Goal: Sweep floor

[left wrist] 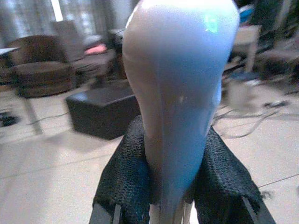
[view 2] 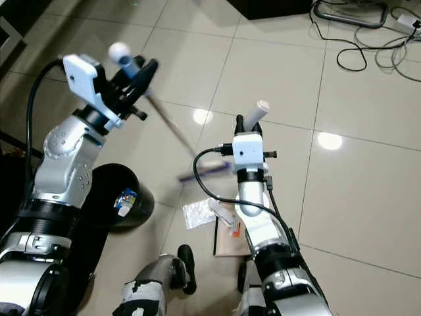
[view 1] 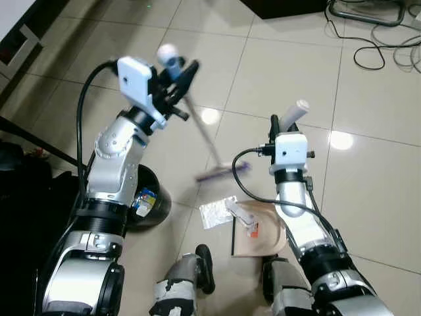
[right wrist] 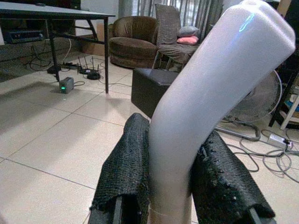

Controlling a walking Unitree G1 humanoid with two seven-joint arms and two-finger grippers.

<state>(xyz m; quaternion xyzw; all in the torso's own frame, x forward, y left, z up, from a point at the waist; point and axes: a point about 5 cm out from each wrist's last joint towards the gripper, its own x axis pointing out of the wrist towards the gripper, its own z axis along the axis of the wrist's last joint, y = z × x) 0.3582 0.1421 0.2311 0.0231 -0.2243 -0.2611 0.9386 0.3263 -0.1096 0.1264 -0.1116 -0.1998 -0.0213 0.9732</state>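
My left gripper (view 1: 177,72) is raised at the left and shut on the pale rounded top of a broom handle (left wrist: 180,93). The thin stick slants down to the purple brush head (view 1: 222,173) on the tiled floor, blurred. My right gripper (view 1: 284,125) is shut on the white curved dustpan handle (right wrist: 210,93). The beige dustpan (view 1: 260,230) rests on the floor below it, near my feet. A crumpled clear wrapper (view 1: 216,212) lies just left of the pan, and a small white and orange scrap (view 1: 245,220) sits on the pan's edge.
A round black bin (view 1: 152,201) with a colourful packet inside stands under my left arm. Cables (view 1: 378,46) trail across the tiles at the far right, beside dark furniture (view 1: 283,6). Dark objects crowd the left edge. Open tiles stretch ahead.
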